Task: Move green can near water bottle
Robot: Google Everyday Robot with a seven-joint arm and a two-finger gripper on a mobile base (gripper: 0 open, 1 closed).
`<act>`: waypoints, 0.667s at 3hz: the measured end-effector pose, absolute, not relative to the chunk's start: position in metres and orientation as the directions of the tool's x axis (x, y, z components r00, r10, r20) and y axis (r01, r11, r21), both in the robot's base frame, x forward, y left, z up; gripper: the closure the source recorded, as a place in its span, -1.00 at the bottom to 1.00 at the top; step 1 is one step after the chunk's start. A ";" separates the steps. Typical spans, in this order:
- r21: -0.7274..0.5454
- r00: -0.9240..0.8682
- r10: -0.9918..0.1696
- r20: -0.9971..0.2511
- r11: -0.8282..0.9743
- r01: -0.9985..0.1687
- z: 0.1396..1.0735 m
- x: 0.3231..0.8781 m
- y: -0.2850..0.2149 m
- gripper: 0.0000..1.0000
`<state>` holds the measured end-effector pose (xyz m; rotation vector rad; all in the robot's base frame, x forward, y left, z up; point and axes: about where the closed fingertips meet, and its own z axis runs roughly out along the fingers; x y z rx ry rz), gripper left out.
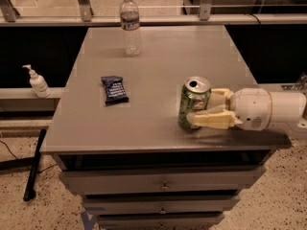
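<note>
Status: grasp made, transfer not begun. The gripper (pixel 202 107) reaches in from the right edge of the tabletop (pixel 163 56), and its fingers (pixel 213 120) are closed against both sides of the green can (pixel 194 104). The can stands upright near the front right corner. The water bottle (pixel 130 25) stands at the back edge, left of centre, well apart. Remaining: carry the can toward the back edge and release it just beside the bottle.

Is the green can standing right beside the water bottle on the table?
No: the green can stands near the table's front right edge, clasped by the gripper, while the water bottle stands at the far edge.
</note>
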<state>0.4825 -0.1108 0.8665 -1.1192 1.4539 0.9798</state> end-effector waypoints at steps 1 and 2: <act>-0.071 0.017 -0.183 -0.983 0.294 -0.953 0.895 0.510 -0.136 1.00; -0.071 0.017 -0.183 -0.983 0.294 -0.953 0.895 0.510 -0.136 1.00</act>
